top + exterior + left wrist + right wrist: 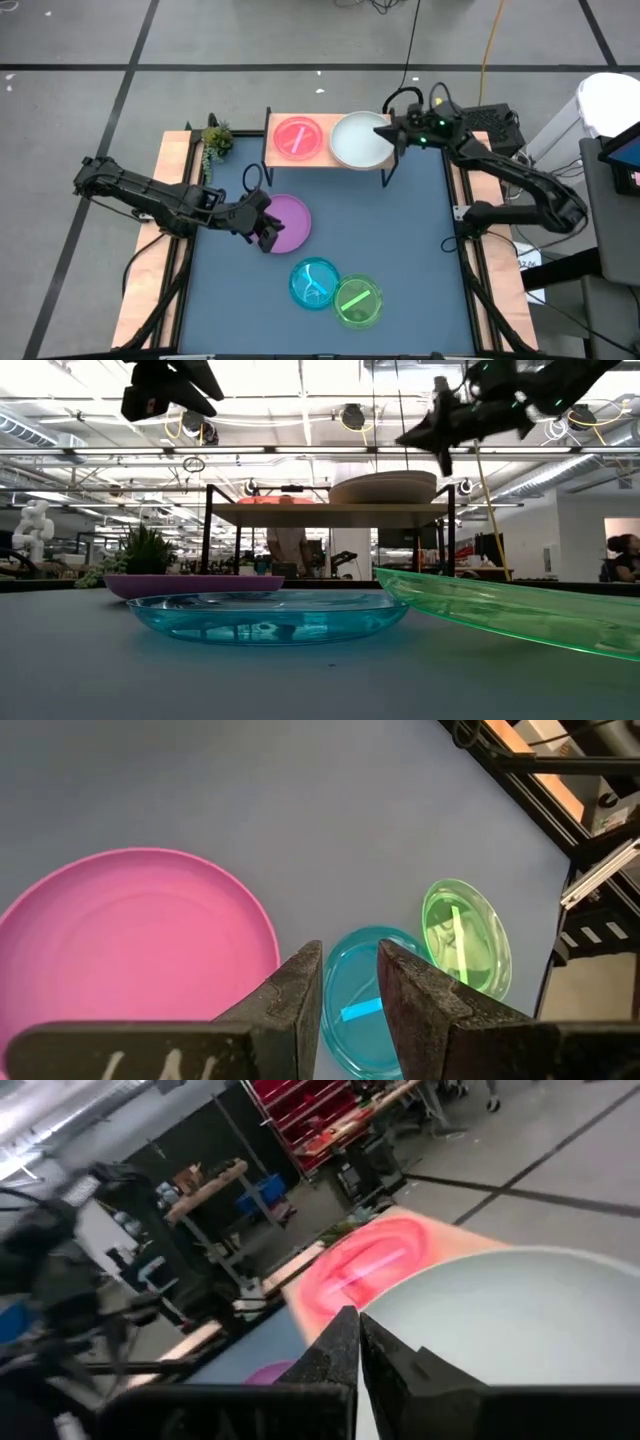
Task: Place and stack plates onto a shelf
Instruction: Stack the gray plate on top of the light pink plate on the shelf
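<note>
The shelf stands at the table's far edge. On its board lie a pink translucent plate at the left and a white plate at the right. My right gripper is shut and hovers level over the white plate's right rim, above it in the low view. A purple plate lies flat on the table. My left gripper hangs open over its near-left rim, nothing between its fingers. A blue plate rests on the table, and a green plate leans on its rim.
A small potted plant stands at the far left corner beside the shelf. Wooden side rails run along both table sides. The table's middle and right part is bare blue surface.
</note>
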Motion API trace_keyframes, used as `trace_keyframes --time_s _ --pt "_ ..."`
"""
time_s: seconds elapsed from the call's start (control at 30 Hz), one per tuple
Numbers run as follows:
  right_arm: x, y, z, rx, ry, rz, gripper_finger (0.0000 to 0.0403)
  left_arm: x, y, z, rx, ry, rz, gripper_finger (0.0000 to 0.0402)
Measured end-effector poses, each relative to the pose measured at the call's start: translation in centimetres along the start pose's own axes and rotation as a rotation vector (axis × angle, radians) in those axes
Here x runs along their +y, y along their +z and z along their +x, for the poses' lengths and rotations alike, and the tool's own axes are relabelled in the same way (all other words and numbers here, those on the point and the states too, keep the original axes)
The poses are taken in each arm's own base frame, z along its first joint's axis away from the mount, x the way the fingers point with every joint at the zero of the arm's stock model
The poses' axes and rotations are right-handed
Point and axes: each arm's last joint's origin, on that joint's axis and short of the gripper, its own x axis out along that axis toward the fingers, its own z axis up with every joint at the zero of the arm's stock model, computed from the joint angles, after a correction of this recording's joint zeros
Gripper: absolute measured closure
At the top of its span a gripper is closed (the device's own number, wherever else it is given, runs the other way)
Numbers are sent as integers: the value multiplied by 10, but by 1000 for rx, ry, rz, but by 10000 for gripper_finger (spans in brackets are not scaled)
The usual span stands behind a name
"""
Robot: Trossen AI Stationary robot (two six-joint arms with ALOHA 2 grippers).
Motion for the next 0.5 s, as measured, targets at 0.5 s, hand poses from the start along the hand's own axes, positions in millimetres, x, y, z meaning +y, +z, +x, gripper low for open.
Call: trace_keyframes --time_s 0.5 --pt "64 -19 -50 357 -259 -69 403 -1 -1 0 0 -2 57 298"
